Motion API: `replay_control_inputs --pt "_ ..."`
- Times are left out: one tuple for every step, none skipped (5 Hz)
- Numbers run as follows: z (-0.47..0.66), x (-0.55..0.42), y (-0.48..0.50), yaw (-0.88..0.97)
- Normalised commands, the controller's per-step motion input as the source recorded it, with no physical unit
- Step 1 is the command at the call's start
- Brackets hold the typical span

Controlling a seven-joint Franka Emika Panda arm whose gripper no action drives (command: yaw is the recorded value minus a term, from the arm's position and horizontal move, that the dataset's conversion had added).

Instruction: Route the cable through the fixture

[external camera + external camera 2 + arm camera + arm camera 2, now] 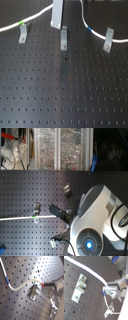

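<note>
In the first wrist view the white cable (23,285) curves across the perforated dark worktop (20,308), a blue band (7,281) on it. Partway along, it meets the hand (44,284) just above a grey metal fixture (35,293). A second fixture (53,307) stands nearby.

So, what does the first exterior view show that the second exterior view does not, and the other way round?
Only the first exterior view: the cable's blue band, near the fixture on the first exterior view's right. Only the second exterior view: the white arm and cluttered shelves behind. Both: the black perforated board, and the white cable with its green band at a fixture.
</note>
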Motion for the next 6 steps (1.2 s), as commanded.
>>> replay_control_inputs --pt "0.08 -0.086 -0.02 0.01" --pt "0.43 -0.338 0.491 -0.12" --pt "0.48 0.037 0.57 -0.53" --pt "0.46 -0.068 0.478 -0.58" --pt "0.04 -0.005 0.085 0.0" --pt "0.25 -0.054 0.006 -1.0"
